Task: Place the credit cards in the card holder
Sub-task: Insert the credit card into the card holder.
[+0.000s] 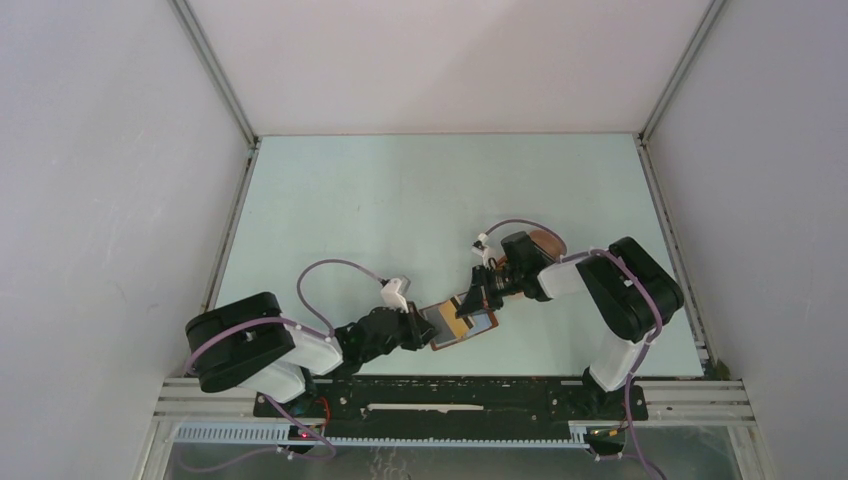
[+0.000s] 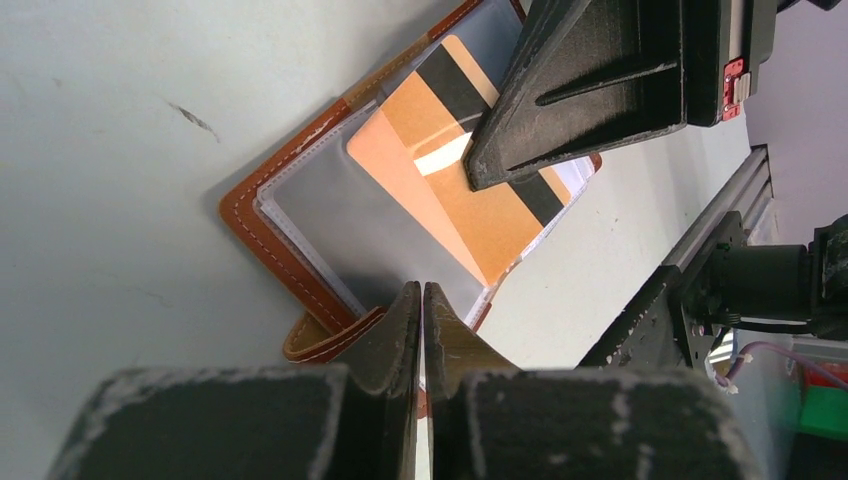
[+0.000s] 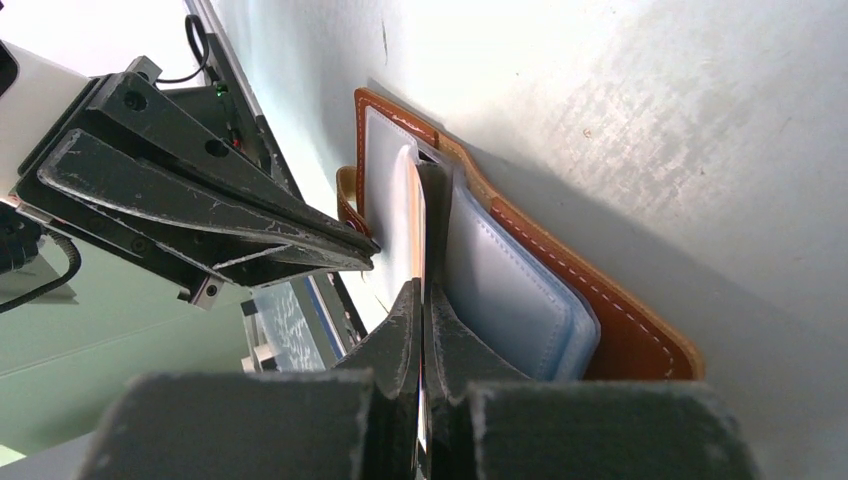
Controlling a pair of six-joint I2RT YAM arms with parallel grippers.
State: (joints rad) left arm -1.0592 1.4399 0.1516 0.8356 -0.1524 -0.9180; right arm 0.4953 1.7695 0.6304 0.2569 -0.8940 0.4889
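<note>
The card holder (image 1: 455, 330) lies open on the table near the front edge, its brown leather rim (image 2: 268, 238) framing clear plastic sleeves (image 2: 340, 225). My left gripper (image 2: 421, 290) is shut on the near edge of a clear sleeve, beside the snap tab (image 2: 320, 335). An orange credit card (image 2: 480, 215) with a black stripe lies slanted over the sleeves, partly inside the holder. My right gripper (image 3: 421, 292) is shut on that card, which shows edge-on between its fingers. The bluish sleeves (image 3: 510, 290) and leather cover (image 3: 630, 335) lie to its right.
A tan oval tray (image 1: 547, 241) sits behind the right wrist. The two grippers (image 1: 445, 318) nearly meet over the holder. The metal base rail (image 1: 450, 400) runs just in front of it, and the enclosure walls stand on both sides.
</note>
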